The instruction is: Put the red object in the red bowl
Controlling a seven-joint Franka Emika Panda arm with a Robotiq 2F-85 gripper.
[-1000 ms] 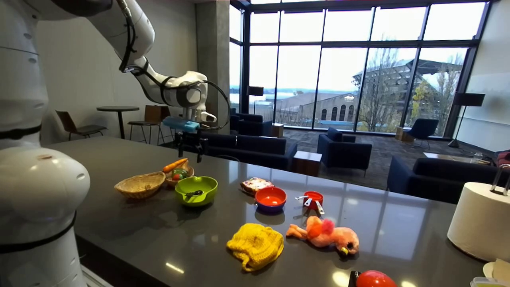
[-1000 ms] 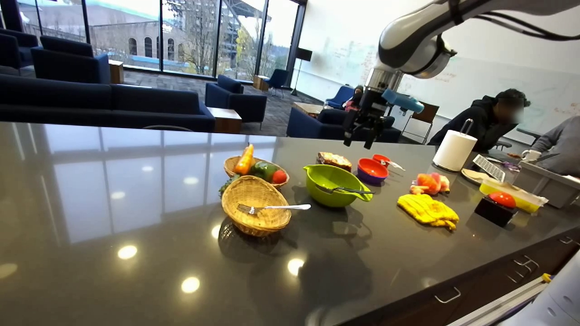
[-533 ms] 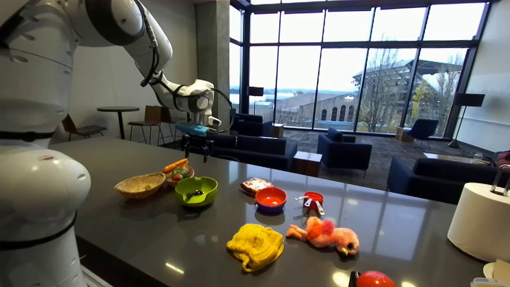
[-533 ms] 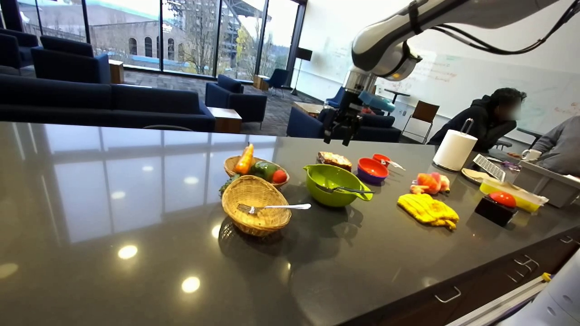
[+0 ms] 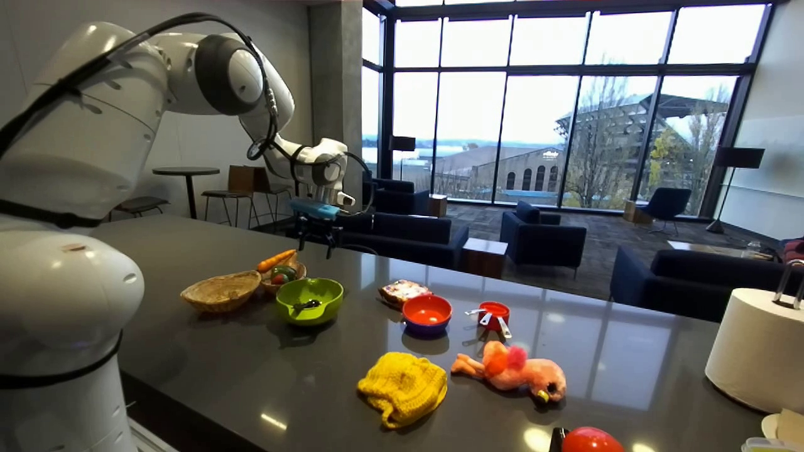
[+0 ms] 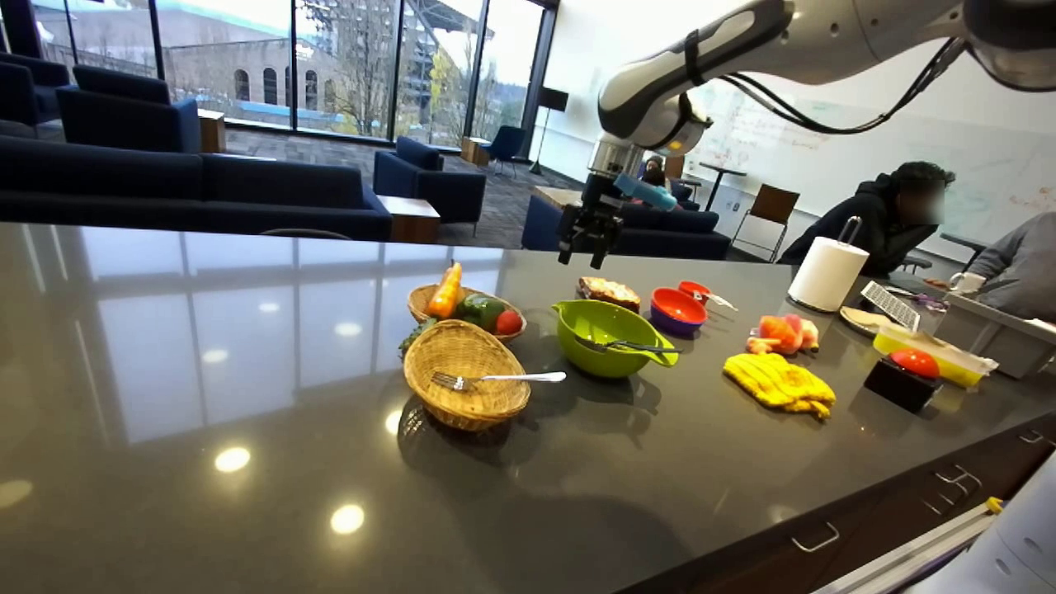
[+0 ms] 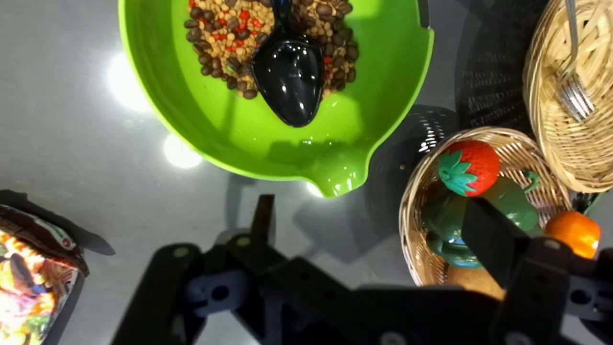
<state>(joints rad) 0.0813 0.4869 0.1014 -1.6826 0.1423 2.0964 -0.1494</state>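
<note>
Hovering above the counter (image 7: 143, 211), end effector (image 7: 371, 213) spread wide, clear of the green bowl (image 7: 215, 127)

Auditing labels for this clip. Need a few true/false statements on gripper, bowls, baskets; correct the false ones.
1. The gripper is open and holds nothing. True.
2. The red bowl stands beside the red measuring cups. True.
3. The strawberry sits in the red bowl. False: the strawberry lies in a wicker basket.
4. The black spoon lies in the green bowl. True.
5. The fork lies in the green bowl. False: the fork rests in the other wicker basket.
</note>
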